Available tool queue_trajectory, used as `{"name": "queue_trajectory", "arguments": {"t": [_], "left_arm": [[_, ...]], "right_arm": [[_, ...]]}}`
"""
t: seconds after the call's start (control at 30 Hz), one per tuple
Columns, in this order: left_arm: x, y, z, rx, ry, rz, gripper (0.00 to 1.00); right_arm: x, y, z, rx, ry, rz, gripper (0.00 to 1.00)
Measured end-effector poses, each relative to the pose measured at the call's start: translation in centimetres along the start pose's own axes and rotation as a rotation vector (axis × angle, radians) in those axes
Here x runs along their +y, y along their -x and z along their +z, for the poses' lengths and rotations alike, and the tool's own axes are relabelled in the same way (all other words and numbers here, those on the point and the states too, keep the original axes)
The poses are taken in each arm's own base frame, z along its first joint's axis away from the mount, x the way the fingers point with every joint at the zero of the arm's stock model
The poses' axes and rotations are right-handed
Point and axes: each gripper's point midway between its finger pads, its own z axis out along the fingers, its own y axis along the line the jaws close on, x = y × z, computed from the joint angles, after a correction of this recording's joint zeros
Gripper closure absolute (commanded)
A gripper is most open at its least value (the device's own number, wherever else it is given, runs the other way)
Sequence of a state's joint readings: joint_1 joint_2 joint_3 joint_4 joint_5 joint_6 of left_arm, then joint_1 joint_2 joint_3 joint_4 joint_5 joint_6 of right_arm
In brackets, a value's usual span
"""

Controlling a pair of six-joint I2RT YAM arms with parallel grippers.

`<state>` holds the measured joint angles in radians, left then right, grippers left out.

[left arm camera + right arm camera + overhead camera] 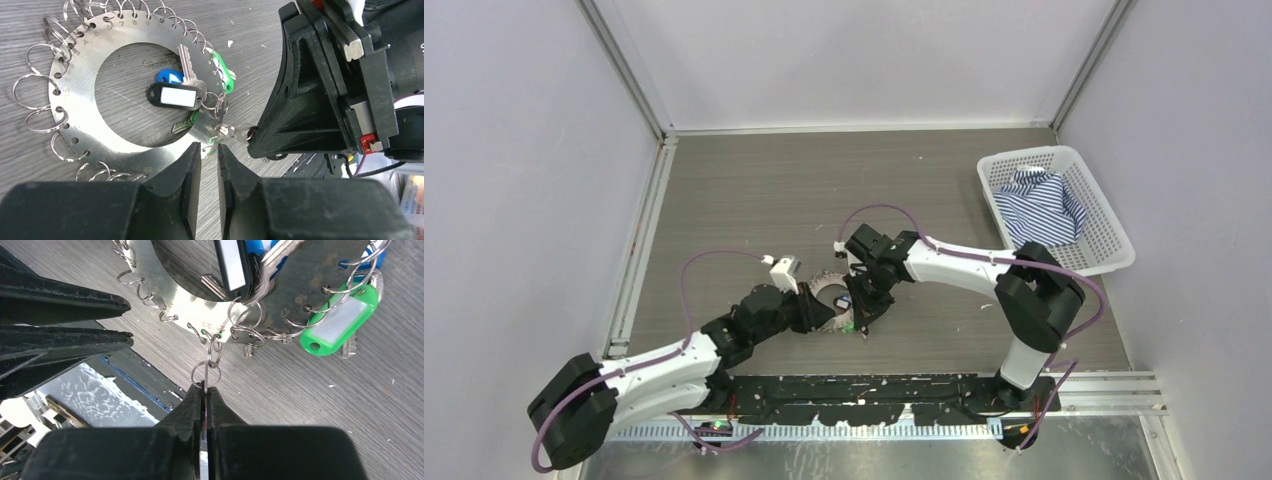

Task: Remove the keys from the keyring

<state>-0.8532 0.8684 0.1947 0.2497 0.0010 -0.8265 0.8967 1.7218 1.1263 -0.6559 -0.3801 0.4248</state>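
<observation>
The keyring (75,95) (827,290) is a flat silvery disc with a wide hole, and small wire loops line its rim. It lies on the table between both arms. A silver key (186,65) and black (175,96), blue (167,76) and green (222,75) tags cluster at its right side. My left gripper (209,147) sits at the disc's near edge, slightly open, with only table showing between its pads. My right gripper (205,388) is shut on a thin key blade (205,371), which hangs by a small ring from the keyring's rim (200,310).
A white basket (1114,240) holding a striped cloth (1044,205) stands at the back right. The two grippers are close together, the left fingers (75,302) just left of the right gripper. The table's near edge rail (884,385) runs right in front of them.
</observation>
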Motion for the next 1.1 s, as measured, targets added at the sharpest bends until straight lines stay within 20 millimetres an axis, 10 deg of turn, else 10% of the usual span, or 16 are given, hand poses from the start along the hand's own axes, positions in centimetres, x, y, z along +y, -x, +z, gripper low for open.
{"name": "queue_trajectory", "arguments": {"t": [1.1], "left_arm": [[-2.0,-0.7,3.6,0.013,-0.243,0.454,0.75]], "right_arm": [[-1.3,-0.3,-0.1,-0.055,-0.029,-0.076,0.99]]}}
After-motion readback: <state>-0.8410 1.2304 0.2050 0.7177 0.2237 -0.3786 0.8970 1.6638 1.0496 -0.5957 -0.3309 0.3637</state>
